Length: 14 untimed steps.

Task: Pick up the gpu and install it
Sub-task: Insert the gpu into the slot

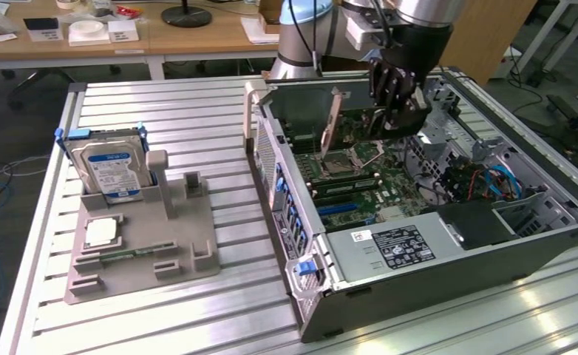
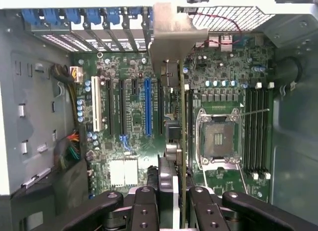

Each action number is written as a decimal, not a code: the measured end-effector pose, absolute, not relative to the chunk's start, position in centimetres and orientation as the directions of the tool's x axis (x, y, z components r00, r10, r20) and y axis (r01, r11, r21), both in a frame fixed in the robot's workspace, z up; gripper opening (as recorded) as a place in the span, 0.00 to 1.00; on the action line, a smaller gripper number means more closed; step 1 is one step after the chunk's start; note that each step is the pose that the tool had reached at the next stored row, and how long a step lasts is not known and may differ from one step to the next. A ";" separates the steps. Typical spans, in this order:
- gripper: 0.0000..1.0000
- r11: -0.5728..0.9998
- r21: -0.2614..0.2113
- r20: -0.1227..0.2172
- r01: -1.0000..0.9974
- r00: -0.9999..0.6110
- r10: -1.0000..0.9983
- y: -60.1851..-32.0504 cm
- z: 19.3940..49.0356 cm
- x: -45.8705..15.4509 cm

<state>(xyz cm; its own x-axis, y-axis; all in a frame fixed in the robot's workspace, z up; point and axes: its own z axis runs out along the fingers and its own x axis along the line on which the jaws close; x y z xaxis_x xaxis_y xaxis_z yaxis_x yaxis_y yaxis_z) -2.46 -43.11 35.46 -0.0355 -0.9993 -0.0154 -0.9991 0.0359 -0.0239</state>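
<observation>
The end effector grips the gpu edge-on above the motherboard; power supply label print unreadable.

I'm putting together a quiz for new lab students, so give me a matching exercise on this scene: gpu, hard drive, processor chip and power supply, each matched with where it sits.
Things:
1. gpu
2. hard drive
3. processor chip
4. power supply

Places:
A. lying flat on the grey holder
B. fixed in a corner of the computer case
C. clamped in the gripper above the motherboard
D. standing upright in the grey holder

Pairs: 1-C, 2-D, 3-A, 4-B
</observation>
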 end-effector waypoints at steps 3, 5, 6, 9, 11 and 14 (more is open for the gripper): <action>0.28 0.041 -0.024 -0.011 -0.999 -0.041 -0.999 -43.1 34.9 -3.0; 0.28 0.043 -0.024 -0.011 -0.999 -0.043 -0.999 -43.1 34.6 -3.1; 0.28 0.043 -0.024 -0.011 -0.999 -0.043 -0.999 -43.2 34.4 -3.1; 0.28 0.043 -0.024 -0.011 -0.999 -0.043 -0.999 -43.8 34.1 -3.2; 0.28 0.044 -0.024 -0.011 -0.999 -0.043 -0.999 -43.9 33.9 -3.2; 0.28 0.043 -0.024 -0.011 -0.999 -0.043 -0.999 -43.9 33.7 -3.9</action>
<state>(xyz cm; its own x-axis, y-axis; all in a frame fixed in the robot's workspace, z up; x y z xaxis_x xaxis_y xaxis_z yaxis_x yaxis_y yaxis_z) -3.93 -43.95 33.66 -0.0431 -0.9990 -0.0114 -0.9988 0.0434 -0.0241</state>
